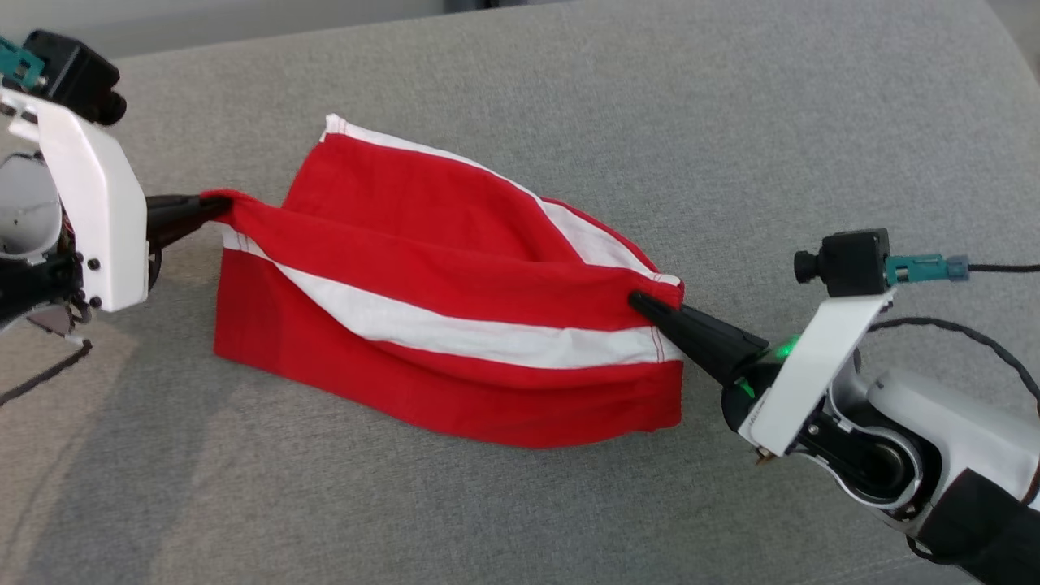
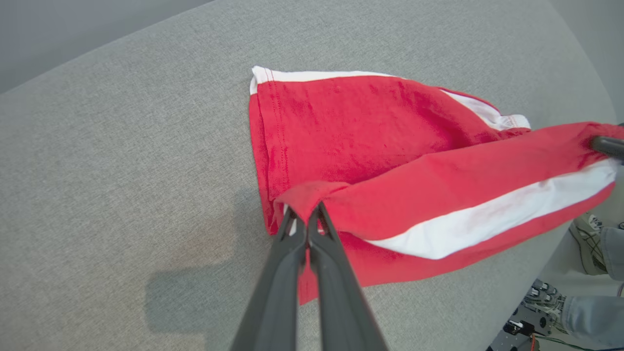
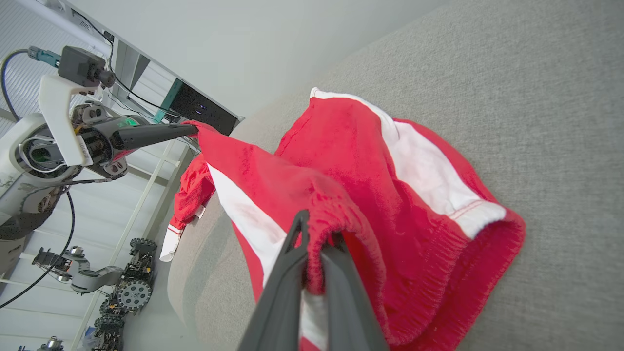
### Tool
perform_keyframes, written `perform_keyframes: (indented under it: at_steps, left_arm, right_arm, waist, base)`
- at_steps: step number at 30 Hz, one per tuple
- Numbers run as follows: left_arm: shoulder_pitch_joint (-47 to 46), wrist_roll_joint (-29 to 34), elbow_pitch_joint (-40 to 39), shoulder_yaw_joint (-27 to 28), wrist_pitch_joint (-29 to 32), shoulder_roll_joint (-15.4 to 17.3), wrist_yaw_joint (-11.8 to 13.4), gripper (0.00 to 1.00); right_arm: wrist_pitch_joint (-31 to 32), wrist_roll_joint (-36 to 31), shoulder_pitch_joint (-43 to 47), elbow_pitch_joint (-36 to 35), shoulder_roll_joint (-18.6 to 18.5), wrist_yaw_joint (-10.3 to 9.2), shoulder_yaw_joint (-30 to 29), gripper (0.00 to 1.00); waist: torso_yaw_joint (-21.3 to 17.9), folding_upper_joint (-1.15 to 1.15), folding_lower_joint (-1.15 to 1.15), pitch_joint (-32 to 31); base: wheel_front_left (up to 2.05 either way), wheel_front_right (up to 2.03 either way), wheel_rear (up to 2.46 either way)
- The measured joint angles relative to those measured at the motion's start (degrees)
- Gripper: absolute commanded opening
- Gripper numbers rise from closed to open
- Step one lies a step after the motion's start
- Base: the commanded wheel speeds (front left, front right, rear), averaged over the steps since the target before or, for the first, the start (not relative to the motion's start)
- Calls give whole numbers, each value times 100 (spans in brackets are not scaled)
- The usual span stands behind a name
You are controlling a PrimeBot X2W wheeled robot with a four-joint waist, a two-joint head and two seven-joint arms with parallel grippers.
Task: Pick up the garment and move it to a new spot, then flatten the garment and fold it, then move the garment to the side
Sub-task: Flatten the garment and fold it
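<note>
Head cam looks forward and down at the grey padded surface (image 1: 520, 520), mid range. Left wrist cam sits close, sighting along the left fingers (image 2: 280, 292) across to the right fingers (image 2: 607, 145); right wrist cam does the reverse. All three share the garment (image 1: 455, 236) and that surface.

No legible text, brand, number or sign noted in any view. Small white tag (image 3: 199, 211) at hanging edge of red garment (image 3: 341, 161): any print there too small to read.

Bright, even light; soft shadows
</note>
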Motion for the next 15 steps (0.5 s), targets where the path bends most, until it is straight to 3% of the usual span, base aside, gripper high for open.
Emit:
perform_keyframes:
  at_steps: [15]
  left_arm:
    - [-1117,280,1223,200,253,-472,-119,0]
  right_arm:
    - [-449,-322,-521,264,556,0,-203,0]
  waist:
    - [-699,0,0,991]
  base:
    - [0,0,0]
